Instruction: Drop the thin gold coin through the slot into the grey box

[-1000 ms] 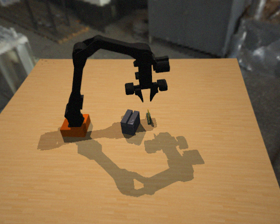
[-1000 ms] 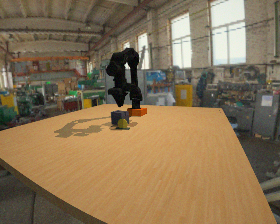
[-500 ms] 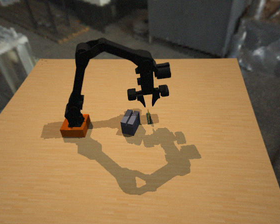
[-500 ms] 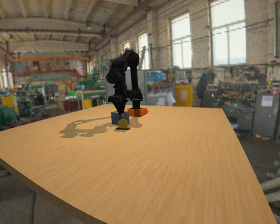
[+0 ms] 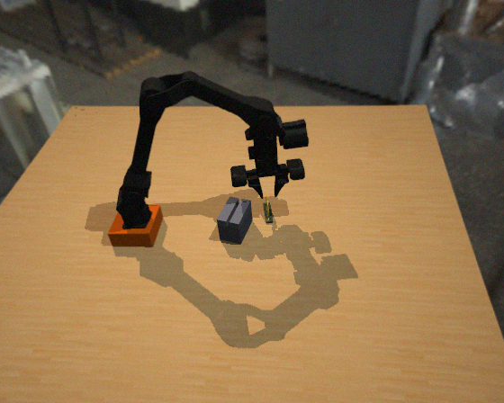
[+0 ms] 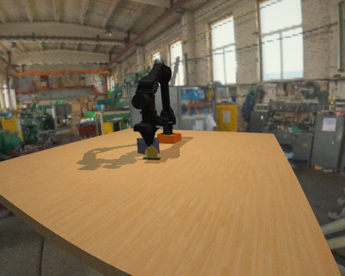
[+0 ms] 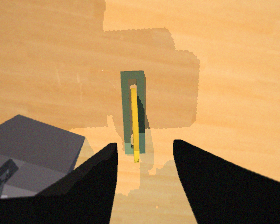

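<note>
Above the dark-green holder (image 5: 268,213) we find our gripper (image 5: 267,194) pointing straight down, its two black fingers standing partly apart with nothing between them. The gold coin (image 7: 134,122) stands on its edge in the holder's groove, and in the wrist view we see it as a thin yellow line running lengthwise along the holder, lined up with the gap between our fingers. The fingertips hang just over the coin's top edge; we cannot tell from any view whether they touch it, though the wrist view shows bare table between each finger and the coin.

In the exterior view the coin (image 6: 151,152) shows its round face, with the holder (image 6: 151,158) a dark strip beneath it and the gripper (image 6: 149,142) directly above. The grey box (image 5: 234,219) sits just beside the holder, towards our orange base (image 5: 135,226), with the narrow slot (image 5: 236,209) in its lid running at a slant to the coin. Box and holder stand close but apart on the wooden table (image 5: 344,288), both within the arm's shadow
</note>
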Motion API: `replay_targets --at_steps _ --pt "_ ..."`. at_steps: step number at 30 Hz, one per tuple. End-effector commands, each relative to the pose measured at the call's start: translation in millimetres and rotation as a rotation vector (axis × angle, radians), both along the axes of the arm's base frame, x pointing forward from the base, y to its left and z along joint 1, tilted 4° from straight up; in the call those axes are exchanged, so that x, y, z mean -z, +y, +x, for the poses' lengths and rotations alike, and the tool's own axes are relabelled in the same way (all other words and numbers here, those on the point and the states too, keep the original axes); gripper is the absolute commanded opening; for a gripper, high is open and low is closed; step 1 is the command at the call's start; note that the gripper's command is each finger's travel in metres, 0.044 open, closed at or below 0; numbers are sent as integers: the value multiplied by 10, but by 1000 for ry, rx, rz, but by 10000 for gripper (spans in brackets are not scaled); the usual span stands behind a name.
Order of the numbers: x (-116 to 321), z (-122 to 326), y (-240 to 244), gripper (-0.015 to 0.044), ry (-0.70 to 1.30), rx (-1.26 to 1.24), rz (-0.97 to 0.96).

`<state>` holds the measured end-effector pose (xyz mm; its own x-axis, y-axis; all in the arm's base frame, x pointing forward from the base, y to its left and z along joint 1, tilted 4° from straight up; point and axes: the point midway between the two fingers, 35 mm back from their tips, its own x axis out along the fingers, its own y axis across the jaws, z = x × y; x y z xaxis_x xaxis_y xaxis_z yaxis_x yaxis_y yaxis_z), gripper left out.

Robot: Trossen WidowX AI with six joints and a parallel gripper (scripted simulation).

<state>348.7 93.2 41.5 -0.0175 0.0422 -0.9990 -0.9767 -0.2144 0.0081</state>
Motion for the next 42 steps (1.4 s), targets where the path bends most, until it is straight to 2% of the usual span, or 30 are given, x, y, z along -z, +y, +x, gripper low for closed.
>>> replay_targets --at_steps 1,30,35,42 --pt "99 -28 5 161 12 6 2" --pt "534 -62 21 161 12 6 2" --pt "534 -62 21 29 12 6 2" --pt "534 -62 21 0 12 6 2"
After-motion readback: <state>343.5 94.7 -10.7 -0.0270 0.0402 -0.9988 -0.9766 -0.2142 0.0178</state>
